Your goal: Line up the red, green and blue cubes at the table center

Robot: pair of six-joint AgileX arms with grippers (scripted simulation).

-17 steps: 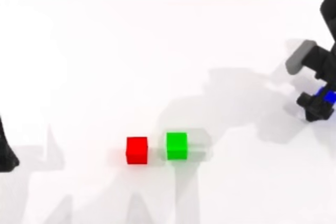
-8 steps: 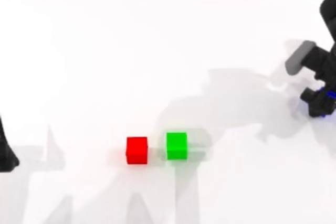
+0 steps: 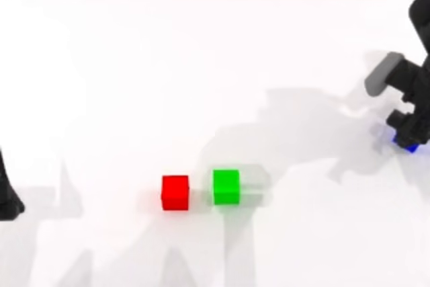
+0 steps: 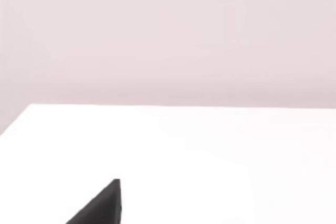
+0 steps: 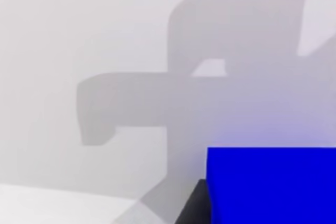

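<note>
Red cube: red cube (image 3: pixel 175 192) sits flat on the white counter (image 3: pixel 201 65), a little left of the middle and toward the near edge in the top view; nothing touches it.
Green cube: green cube (image 3: pixel 226 186) sits just beside the red one on its right, a narrow strip of bare counter between them; the two are level with each other, side by side; a faint grey shadow lies on the counter to the green cube's right.
Blue cube: blue cube (image 3: pixel 408 144) is at the far right of the counter, well apart from the other two; from above only a small blue edge shows beneath the dark body of the right arm; in the right wrist view the blue cube (image 5: pixel 271 184) fills the lower corner, close to the camera, with a dark finger (image 5: pixel 193 205) against its side.
Right claw: right claw (image 3: pixel 406 136) is over the blue cube at the right edge; the second finger is not in view, so whether it is clamped on the cube, or apart around it, I cannot tell; the arm's shadow spreads across the counter toward the middle.
Left claw: left arm stands at the left edge of the counter, only a dark sliver visible from above; one dark tip (image 4: pixel 102 205) shows in the left wrist view over bare counter; whether the fingers are apart or together I cannot tell.
</note>
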